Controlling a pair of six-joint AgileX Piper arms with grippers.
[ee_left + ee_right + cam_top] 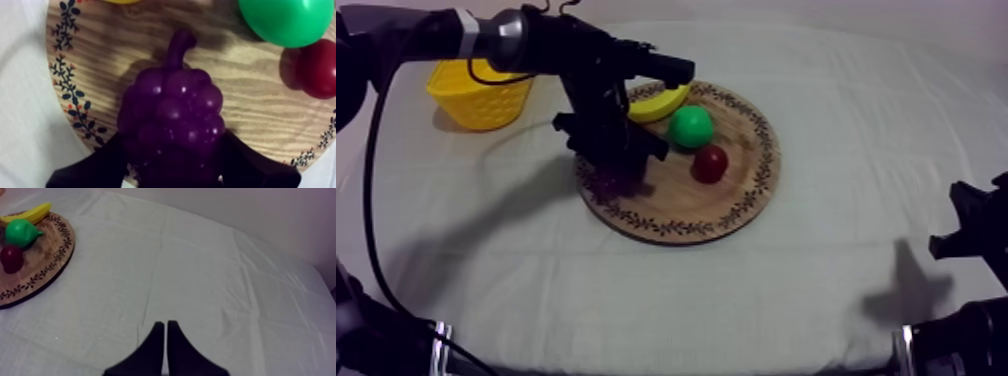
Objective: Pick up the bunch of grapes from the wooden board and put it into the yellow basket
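The purple bunch of grapes (172, 110) lies on the left part of the round wooden board (250, 115), stem pointing toward the banana. My left gripper (172, 137) is down over it, and its black fingers (100, 167) press against both sides of the bunch. From above, that gripper (616, 165) hides most of the grapes (604, 186) on the board (736, 215). The yellow basket (481, 92) stands at the table's far left. My right gripper (165, 325) hovers shut over bare cloth, low at the right side (966, 235).
Also on the board lie a banana (656, 103), a green pear (691, 127) and a small red fruit (710, 163), all right of the grapes. The left arm spans the gap between basket and board.
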